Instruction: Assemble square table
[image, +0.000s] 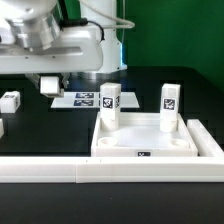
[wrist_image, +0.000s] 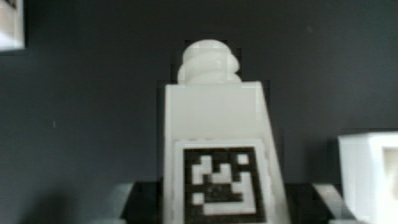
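The square table slab (image: 148, 146) lies against the white border wall, with two legs standing upright in its far corner sockets, one (image: 110, 104) on the exterior view's left and one (image: 170, 103) on its right. My gripper (image: 48, 84) hangs low over the black table, well to the left of the slab. It is shut on a third white tagged leg (wrist_image: 217, 130). In the wrist view the dark fingers (wrist_image: 143, 203) press both sides of the leg's tagged end, and its threaded tip (wrist_image: 210, 60) points away from the gripper.
The marker board (image: 83, 99) lies just to the right of my gripper. A loose leg (image: 10, 100) sits at the exterior view's far left, and another white piece (image: 1, 127) shows at the left edge. The long white border wall (image: 80, 172) runs along the front.
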